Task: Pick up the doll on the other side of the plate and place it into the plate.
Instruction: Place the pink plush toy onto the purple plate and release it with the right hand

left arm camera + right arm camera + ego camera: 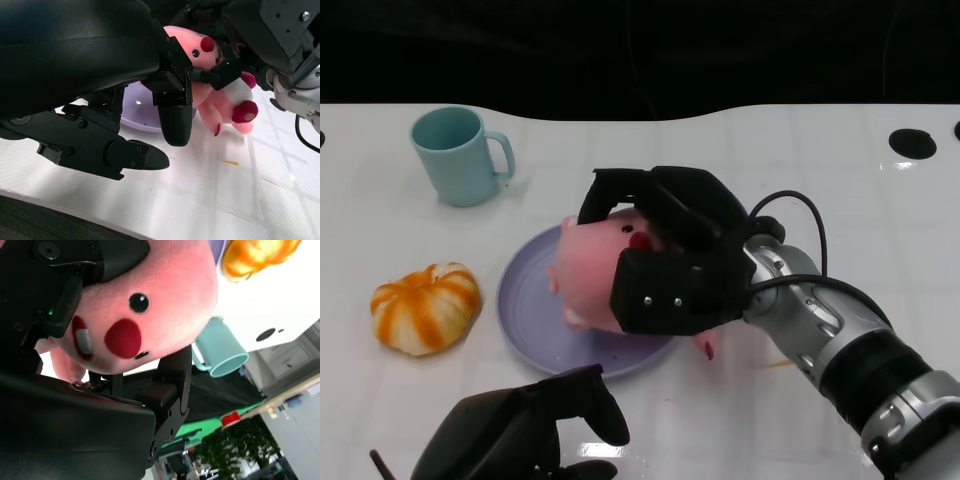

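My right hand [670,250] grips the doll [595,270], a pink plush with black dot eyes and a round red nose; my fingers [620,190] curl over its head from the far side while the palm covers its flank. The doll sits over the plate [525,300], a lavender round dish near the middle of the table [800,160], with most of its body above the plate's right half and a red-tipped foot sticking out past the plate's rim toward the table's right side. From the head view I cannot tell whether the doll's underside rests on the plate or hangs just above it; the left wrist view shows its legs close to the white surface beside the rim. In the right wrist view the doll's face fills the frame, pressed between my fingers and the black shell. My left hand [525,430] holds nothing and hovers near the table's front edge, just in front of the plate, fingers loosely apart and bent. An orange-and-white pumpkin [425,307] lies on the table beside the plate, toward the left edge, apart from the rim. A teal mug [455,155] stands upright toward the far left corner, handle pointing right, well apart from the plate.
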Tool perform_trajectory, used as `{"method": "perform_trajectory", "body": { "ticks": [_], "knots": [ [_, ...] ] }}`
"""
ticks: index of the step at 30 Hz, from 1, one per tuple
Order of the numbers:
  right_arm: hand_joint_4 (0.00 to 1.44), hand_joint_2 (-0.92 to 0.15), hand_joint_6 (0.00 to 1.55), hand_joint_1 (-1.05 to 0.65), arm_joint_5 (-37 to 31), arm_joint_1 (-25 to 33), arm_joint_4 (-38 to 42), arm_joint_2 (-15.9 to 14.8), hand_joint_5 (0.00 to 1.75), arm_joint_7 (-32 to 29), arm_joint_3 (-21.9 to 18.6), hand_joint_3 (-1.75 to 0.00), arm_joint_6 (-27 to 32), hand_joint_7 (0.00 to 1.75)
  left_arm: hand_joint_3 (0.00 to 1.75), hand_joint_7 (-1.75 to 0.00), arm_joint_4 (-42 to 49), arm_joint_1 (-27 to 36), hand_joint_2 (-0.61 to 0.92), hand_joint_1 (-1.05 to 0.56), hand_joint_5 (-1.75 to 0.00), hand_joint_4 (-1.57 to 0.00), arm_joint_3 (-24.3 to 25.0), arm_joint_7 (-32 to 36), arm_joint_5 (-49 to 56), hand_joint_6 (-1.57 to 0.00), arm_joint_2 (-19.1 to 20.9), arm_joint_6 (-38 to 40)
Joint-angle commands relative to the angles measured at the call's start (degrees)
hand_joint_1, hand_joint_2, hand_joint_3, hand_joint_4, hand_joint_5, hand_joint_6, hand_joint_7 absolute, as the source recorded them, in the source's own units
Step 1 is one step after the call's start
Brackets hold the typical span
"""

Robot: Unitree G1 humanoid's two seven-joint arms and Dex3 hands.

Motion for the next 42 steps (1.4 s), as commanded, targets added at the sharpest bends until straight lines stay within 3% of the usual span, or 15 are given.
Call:
{"method": "perform_trajectory", "body": {
  "ticks": [1,2,6,9,14,25,34,36,39,42],
  "knots": [
    [0.37,-0.86,0.57,-0.46,0.10,-2.04,-0.58,-0.62,0.78,3.55,0.82,-0.25,1.22,0.15,0.27,-1.27,0.04,-0.34,0.91,-0.30,-1.75,-0.56,0.06,0.40,0.29,-0.52,0.31,0.46],
    [0.26,-0.89,0.43,-0.56,-0.14,-2.11,-0.98,-0.79,0.61,4.53,1.15,-0.21,1.72,0.06,0.26,-1.27,0.07,-0.35,0.91,-0.31,-1.75,-0.56,0.03,0.43,0.37,-0.52,0.33,0.44],
    [0.03,-0.92,0.16,-0.78,-0.47,-1.42,-3.64,-1.75,0.37,7.16,2.11,-0.22,2.19,0.01,0.26,-1.28,0.25,-0.43,0.91,-0.30,-1.75,-0.55,-0.05,0.43,0.62,-0.51,0.56,0.22],
    [0.00,-0.92,0.06,-0.87,-0.44,-0.70,-5.72,-2.04,0.16,7.97,2.15,-0.24,2.18,0.00,0.26,-1.29,0.46,-0.48,0.91,-0.30,-1.75,-0.56,-0.02,0.52,0.59,-0.51,0.66,0.01],
    [0.00,-0.92,0.01,-0.93,-0.83,-0.13,-8.98,-2.59,0.07,8.71,2.63,-0.27,2.30,0.00,0.26,-1.29,0.78,-0.60,0.91,-0.30,-1.75,-0.56,-0.03,0.57,0.42,-0.50,0.73,-0.27],
    [0.03,-0.92,0.01,-0.98,-1.03,2.65,-18.71,-6.72,0.08,15.55,3.74,-0.30,4.72,0.01,0.24,-1.26,1.13,-0.74,0.91,-0.29,-1.74,-0.57,-0.06,0.92,0.54,-0.51,0.75,-0.73],
    [0.05,-0.92,0.07,-0.90,2.57,8.59,-28.83,-12.88,0.13,19.72,1.06,-0.27,2.33,0.03,0.25,-1.29,1.06,-0.95,0.92,-0.30,-1.75,-0.57,0.12,0.61,-0.07,-0.50,0.61,-0.51],
    [0.07,-0.92,0.09,-0.85,3.96,10.64,-31.12,-14.29,0.15,20.32,-0.05,-0.25,1.33,0.04,0.25,-1.32,1.10,-1.00,0.92,-0.30,-1.75,-0.56,0.15,0.62,-0.13,-0.48,0.68,-0.62],
    [0.08,-0.92,0.11,-0.80,5.92,14.18,-34.54,-16.79,0.19,21.13,-1.72,-0.27,-0.39,0.05,0.27,-1.54,0.99,-1.07,0.89,-0.31,-1.75,-0.57,0.05,0.43,0.15,-0.34,0.99,-0.66],
    [0.02,-0.92,0.12,-0.77,8.03,17.79,-38.49,-19.31,0.37,22.59,-3.53,-0.29,-1.18,0.05,0.27,-1.71,0.71,-1.06,0.84,-0.34,-1.75,-0.58,-0.02,0.16,0.27,-0.27,1.01,-0.15]
  ]
}}
